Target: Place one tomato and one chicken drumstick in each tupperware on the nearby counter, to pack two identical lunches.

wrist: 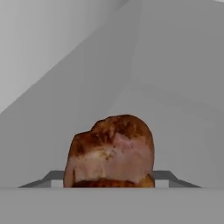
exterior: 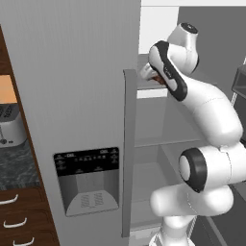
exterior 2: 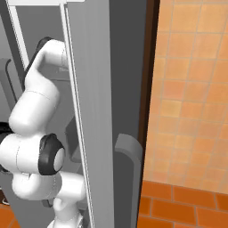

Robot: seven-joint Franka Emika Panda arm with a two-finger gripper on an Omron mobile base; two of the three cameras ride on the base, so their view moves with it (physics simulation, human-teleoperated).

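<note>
Drumstick: a browned chicken drumstick (wrist: 111, 151) sits between the finger tips in the hand view, its pinkish cut face turned to the camera and plain grey fridge walls behind it; in the left base view a brown scrap of it shows at the front edge of the upper fridge shelf (exterior: 154, 85).
Hand: the hand (wrist: 107, 183) has its two tips pressed against the drumstick's lower sides, gripping it; in the left base view part of the hand shows just left of the arm's wrist.
Arm: the white arm (exterior: 202, 110) rises from the lower right of the left base view and reaches up and left into the open fridge at upper-shelf height.
Fridge: the grey fridge door (exterior: 72, 96) with its dark dispenser panel (exterior: 87, 178) stands left of the opening; shelves show inside.
Surface: a strip of black marbled surface (exterior: 17, 166) lies at the far left, with a silver toaster (exterior: 10, 127) on it and brown drawers (exterior: 21, 218) below.
Wall: orange tiles (exterior 2: 191, 98) cover the right of the right base view.
</note>
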